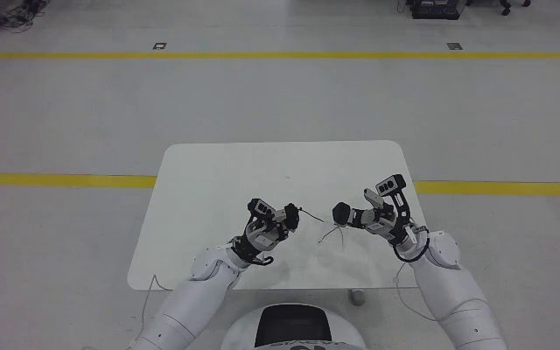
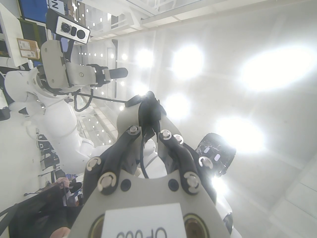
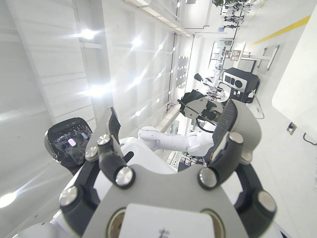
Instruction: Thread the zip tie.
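We see the left gripper closed tight on the black zip tie, above the middle of the table. We think it holds the tie up in the air, not on the table, so that the free end sticks out toward the right gripper and is easy to reach. The right gripper faces it, near that end, with the jaws wide apart and nothing between them. We judge it is placed so to take the end for threading.
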